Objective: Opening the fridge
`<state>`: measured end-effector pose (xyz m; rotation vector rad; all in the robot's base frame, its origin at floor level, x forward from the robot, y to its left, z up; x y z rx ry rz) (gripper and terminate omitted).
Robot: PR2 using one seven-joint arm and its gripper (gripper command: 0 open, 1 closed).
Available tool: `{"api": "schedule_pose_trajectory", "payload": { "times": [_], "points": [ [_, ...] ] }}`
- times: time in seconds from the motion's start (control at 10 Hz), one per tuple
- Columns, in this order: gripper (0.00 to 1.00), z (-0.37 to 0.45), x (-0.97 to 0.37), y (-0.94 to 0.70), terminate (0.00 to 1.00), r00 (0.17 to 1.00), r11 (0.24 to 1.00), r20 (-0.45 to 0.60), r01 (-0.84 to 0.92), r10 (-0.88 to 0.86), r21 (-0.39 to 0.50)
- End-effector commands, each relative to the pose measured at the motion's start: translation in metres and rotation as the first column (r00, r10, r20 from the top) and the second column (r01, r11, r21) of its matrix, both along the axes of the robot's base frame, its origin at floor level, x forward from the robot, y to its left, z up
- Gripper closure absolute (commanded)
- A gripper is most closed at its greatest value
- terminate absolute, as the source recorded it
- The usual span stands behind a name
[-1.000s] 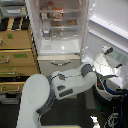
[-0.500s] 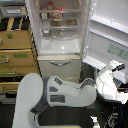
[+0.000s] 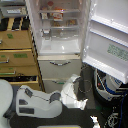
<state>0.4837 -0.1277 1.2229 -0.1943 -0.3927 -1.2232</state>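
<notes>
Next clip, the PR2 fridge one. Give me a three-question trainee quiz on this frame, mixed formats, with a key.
1. True or false: the upper door of the fridge is shut.
2. Multiple choice: the two lower drawers of the fridge are A) both pulled out, B) both closed, C) removed.
3. Short answer: what stands at the exterior view's left of the fridge?

Key
1. False. The door is swung wide toward the exterior view's right, and the white shelves inside show.
2. B. Both drawer fronts sit flush.
3. A tan wooden drawer cabinet. The robot's arm reaches low in front of the fridge; its gripper is too blurred to read the jaws.
</notes>
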Motion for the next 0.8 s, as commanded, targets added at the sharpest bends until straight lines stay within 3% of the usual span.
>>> {"api": "schedule_pose_trajectory", "payload": {
  "times": [0.1, 0.7, 0.8],
  "points": [
    [0.0, -0.235, 0.0, 0.411, 0.0, 0.864, 0.878, -0.187, -0.478, 0.467, -0.017],
    [0.0, -0.26, 0.003, 0.458, 0.0, 0.803, 0.813, -0.131, -0.578, 0.582, 0.068],
    [0.0, -0.263, 0.004, 0.456, 1.0, 0.798, 0.807, -0.118, -0.587, 0.591, 0.068]
  ]
}}
